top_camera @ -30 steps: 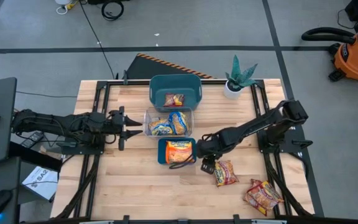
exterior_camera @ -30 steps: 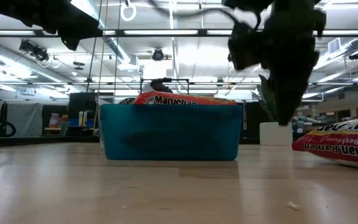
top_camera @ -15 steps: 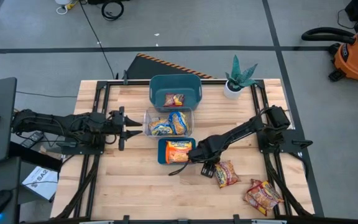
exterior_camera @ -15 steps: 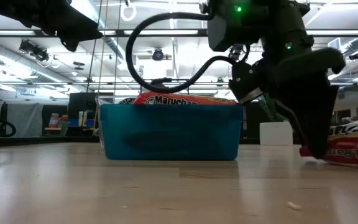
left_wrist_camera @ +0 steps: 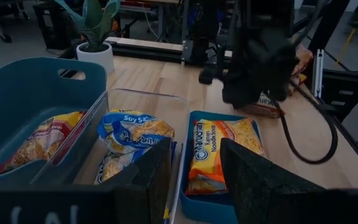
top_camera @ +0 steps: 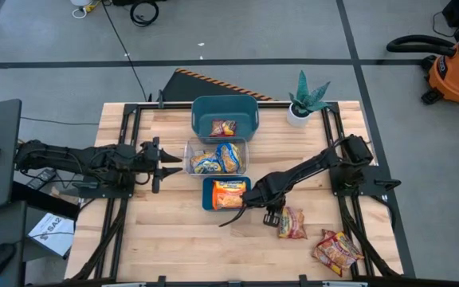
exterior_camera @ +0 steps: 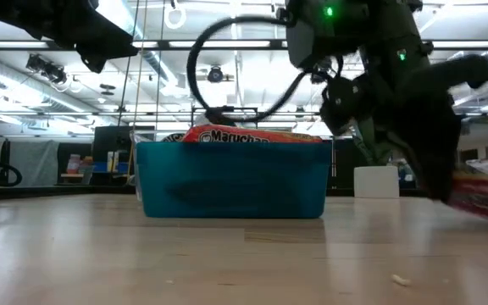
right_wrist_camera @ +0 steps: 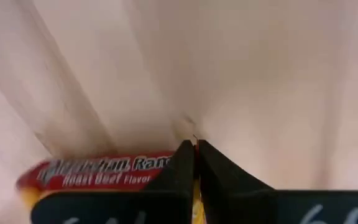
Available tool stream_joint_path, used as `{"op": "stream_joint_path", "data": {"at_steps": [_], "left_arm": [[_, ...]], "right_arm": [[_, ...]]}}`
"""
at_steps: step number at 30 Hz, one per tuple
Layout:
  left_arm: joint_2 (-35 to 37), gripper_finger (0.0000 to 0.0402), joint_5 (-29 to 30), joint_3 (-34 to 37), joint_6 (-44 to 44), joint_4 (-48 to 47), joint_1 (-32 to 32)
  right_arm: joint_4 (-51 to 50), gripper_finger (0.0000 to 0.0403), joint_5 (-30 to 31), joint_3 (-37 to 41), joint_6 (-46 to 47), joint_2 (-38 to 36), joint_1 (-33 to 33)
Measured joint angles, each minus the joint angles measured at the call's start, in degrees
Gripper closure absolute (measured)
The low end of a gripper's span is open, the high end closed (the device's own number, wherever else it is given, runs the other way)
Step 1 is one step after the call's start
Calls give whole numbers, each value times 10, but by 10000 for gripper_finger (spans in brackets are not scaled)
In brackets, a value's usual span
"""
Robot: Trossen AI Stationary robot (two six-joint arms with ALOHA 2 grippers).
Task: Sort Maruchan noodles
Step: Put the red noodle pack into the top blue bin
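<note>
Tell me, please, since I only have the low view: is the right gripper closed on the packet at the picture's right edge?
Observer: In the right wrist view the right gripper is shut, its fingers meeting at the edge of the roast beef packet. I cannot tell whether they pinch the wrapper.
Operator: Are any other packets loose on the table?
Observer: Two more red packets lie overlapping near the table's corner on the right arm's side.
Operator: And where is the left arm?
Observer: The left gripper waits open beside the clear bin.
</note>
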State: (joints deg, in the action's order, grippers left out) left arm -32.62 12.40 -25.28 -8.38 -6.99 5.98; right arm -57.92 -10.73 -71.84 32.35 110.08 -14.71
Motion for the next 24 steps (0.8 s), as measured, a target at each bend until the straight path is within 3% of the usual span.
{"op": "stream_joint_path", "data": {"at_steps": [7, 15, 21, 24], "left_arm": [[0, 256, 0, 0, 0, -4, 0], [0, 256, 0, 0, 0, -4, 0], [0, 256, 0, 0, 1, -5, 0], [0, 256, 0, 0, 1, -4, 0]], "right_arm": [[-132, 374, 134, -69, -29, -56, 27], [-204, 390, 385, -163, -94, -137, 94], [-128, 379, 548, -228, -257, -179, 150], [14, 386, 533, -230, -410, -192, 189]]}}
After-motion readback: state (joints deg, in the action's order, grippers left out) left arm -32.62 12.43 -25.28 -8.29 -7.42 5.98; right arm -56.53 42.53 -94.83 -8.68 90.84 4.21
